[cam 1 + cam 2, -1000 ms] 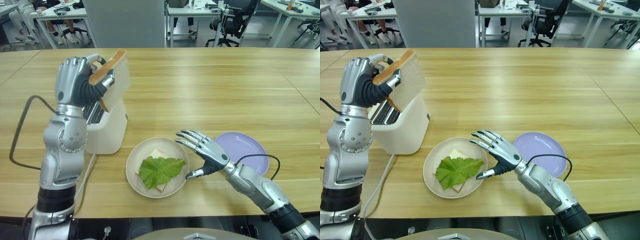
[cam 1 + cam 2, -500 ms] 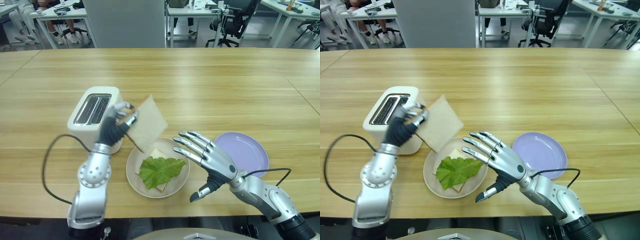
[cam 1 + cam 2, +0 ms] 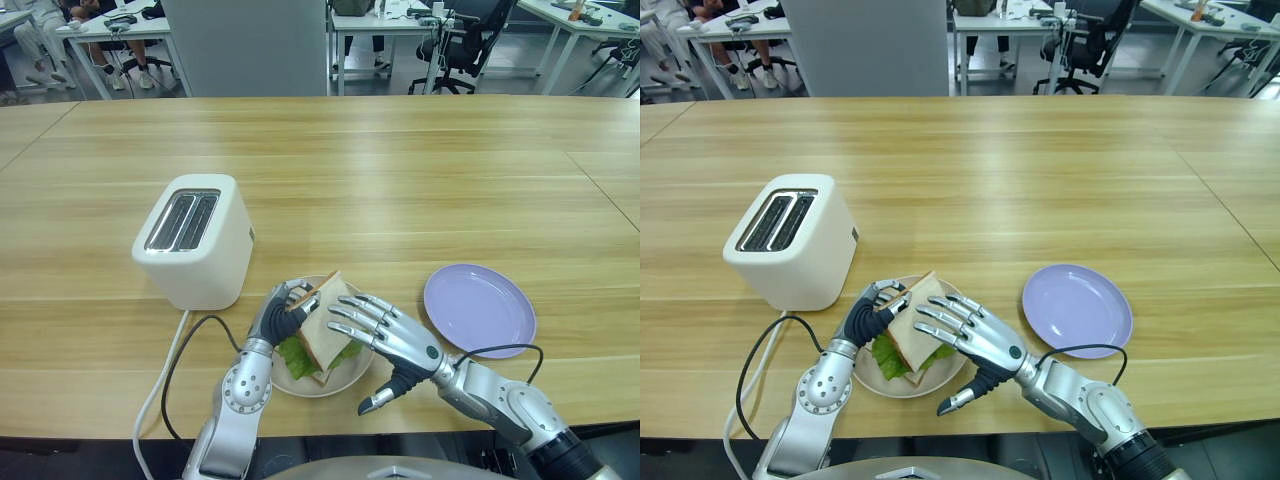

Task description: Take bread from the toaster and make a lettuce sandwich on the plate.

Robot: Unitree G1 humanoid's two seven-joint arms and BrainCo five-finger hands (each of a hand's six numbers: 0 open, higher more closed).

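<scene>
The left hand [image 3: 284, 308] is clenched around a square slice of pale bread with a brown crust [image 3: 322, 325], gripping it by its left edge. The slice stands tilted over the round cream plate [image 3: 902, 390], its upper corner raised above the far rim and its lower part down on the crinkled green lettuce leaf [image 3: 885, 356] lying in the plate. The slice does not yet rest flat on anything beneath it.

The right hand [image 3: 396, 342] is released, with metal fingers [image 3: 940, 316] spread wide and holding nothing. It hovers at the plate's right side, palm turned towards the bread, and the fingertips reach over the slice's right edge. Whether they actually touch it is unclear.

The matte white two-slot toaster with rounded corners [image 3: 195, 245] sits upright on the light wooden desk [image 3: 400, 170], just to the left of and behind the cream plate. A smooth, round lilac plate [image 3: 480, 310] lies flat on the desk to the right, apart from the cream one.

The right eye view gives the plainer look at the leaf poking out below the left hand, while the left eye view shows more of the bread's crust along its upper edge.
</scene>
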